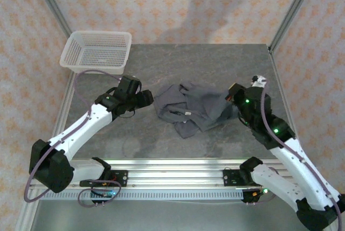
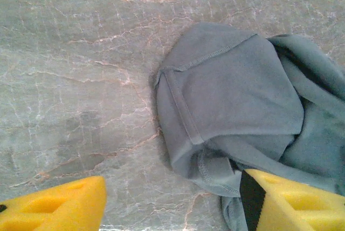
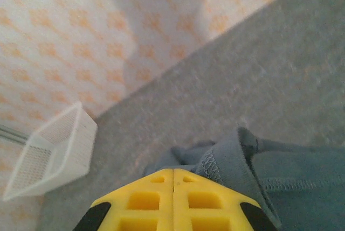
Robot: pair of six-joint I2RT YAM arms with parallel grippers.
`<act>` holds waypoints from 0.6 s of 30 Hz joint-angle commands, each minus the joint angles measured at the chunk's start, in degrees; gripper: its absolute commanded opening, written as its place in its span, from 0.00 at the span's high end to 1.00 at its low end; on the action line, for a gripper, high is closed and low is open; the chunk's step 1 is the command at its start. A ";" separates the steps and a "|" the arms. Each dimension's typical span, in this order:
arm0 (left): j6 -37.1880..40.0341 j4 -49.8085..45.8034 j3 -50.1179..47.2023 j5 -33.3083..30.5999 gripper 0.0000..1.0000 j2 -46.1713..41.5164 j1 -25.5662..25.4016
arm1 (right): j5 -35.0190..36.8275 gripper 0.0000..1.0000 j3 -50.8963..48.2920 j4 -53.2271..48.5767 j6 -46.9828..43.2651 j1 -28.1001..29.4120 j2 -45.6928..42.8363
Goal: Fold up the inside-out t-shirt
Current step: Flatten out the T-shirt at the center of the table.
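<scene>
Top cam: high at near edge, sees whole table [image 1: 215, 64]. L wrist: close, straight down; R wrist: low, toward basket [image 3: 51, 153]. All share t-shirt [image 1: 191, 110].

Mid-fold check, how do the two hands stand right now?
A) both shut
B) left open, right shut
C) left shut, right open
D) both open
B: the left hand has its yellow fingers spread wide apart at the edge of the t-shirt, while the right hand has its fingers pressed together at the fabric's hem.
</scene>
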 commanded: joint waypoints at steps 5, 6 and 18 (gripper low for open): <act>0.65 4.44 3.14 4.05 0.32 15.96 -0.56 | -0.31 1.00 -0.55 -6.61 1.73 -0.03 -2.14; 0.58 4.83 4.28 3.80 0.32 18.96 -0.56 | -0.54 1.00 -0.54 -7.09 1.52 -0.03 -2.13; -1.82 12.16 17.21 3.99 0.38 39.40 1.49 | -1.78 1.00 -0.24 -11.04 4.48 -0.03 -3.71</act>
